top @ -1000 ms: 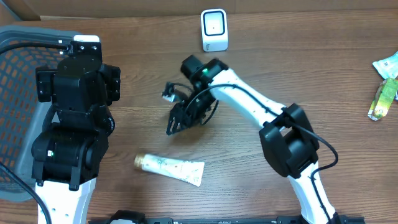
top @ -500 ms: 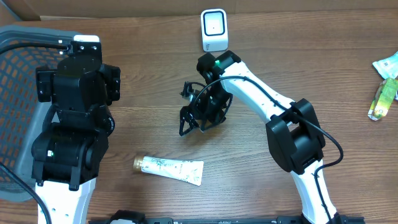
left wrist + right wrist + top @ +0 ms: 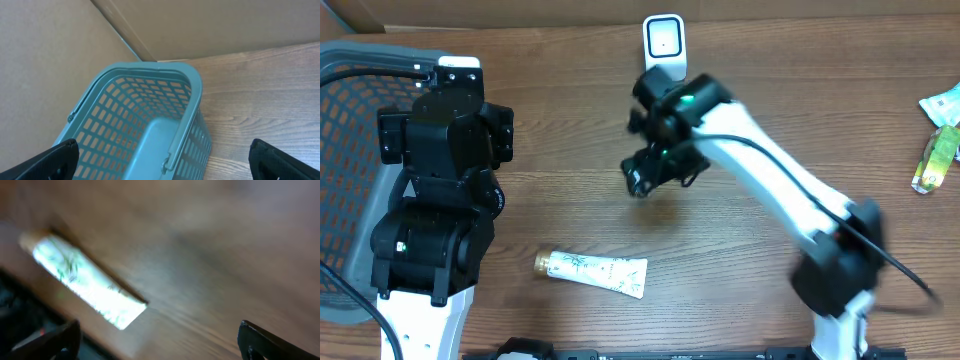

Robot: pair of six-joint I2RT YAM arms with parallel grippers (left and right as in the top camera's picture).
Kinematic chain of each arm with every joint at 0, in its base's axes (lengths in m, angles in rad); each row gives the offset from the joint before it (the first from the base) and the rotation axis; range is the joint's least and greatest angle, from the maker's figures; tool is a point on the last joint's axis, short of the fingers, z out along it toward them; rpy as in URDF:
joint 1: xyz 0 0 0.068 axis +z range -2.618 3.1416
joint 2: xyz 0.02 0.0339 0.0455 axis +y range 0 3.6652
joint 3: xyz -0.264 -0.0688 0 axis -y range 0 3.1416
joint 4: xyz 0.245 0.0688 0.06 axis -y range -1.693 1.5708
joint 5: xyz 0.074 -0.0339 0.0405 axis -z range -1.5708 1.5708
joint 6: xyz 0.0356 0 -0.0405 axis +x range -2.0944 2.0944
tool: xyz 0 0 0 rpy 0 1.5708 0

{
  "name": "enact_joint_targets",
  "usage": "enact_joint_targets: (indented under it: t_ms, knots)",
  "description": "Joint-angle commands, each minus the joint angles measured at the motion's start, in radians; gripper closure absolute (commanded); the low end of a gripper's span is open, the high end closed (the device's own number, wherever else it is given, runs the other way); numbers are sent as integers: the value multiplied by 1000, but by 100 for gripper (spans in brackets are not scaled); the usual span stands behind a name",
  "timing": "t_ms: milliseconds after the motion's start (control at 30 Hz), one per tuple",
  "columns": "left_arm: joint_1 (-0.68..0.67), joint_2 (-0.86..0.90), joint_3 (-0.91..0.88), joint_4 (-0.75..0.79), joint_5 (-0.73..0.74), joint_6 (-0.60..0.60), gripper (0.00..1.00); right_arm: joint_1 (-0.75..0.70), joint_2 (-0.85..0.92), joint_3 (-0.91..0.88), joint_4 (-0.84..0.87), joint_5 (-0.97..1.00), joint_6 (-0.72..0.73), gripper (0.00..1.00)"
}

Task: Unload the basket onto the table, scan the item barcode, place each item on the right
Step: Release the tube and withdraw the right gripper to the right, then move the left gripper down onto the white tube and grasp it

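Right hand (image 3: 655, 172), spread apart and empty, hovers over the counter (image 3: 560, 150); an item on its right side likely needs grasping next.

Inventory, counted from all three views.

- Tabletop (image 3: 570, 120), wood grain: 1.
- Robot arms: 2, the left arm (image 3: 435, 200) and the right arm (image 3: 770, 178), which is blurred.
- End effectors: 2, one per arm: the left end effector (image 3: 165, 162) and the right end effector (image 3: 655, 170). Each has 2 fingers.
- Tube (image 3: 592, 270), white with a gold cap: 1.
- Scanner (image 3: 665, 45), white: 1.
- Basket (image 3: 125, 125), teal mesh: 1.
- Items at the right edge of the overhead view: 2, made up of 1 green-and-white packet (image 3: 942, 100) and 1 yellow-green bottle (image 3: 935, 160). Both are too small to identify further.
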Motion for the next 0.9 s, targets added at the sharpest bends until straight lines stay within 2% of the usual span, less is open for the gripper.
enact_joint_targets:
  t_ms: [0,200,500,633,733,867]
  knots:
    - [0,2,2,4,1,8,0,-4,-304,14,7,247,91,0]
    - [0,2,2,-3,-11,29,0,-5,-605,14,-64,345,126,0]
    - [0,2,2,-43,11,42,0,-5,-804,14,-220,358,234,0]
    - [0,2,2,-23,201,42,0,-5,-854,14,-248,371,249,0]
    - [0,2,2,27,282,18,0,-4,-877,14,-249,371,262,0]
    - [-6,2,2,-11,576,-29,0,-4,-883,14,-252,371,278,0]
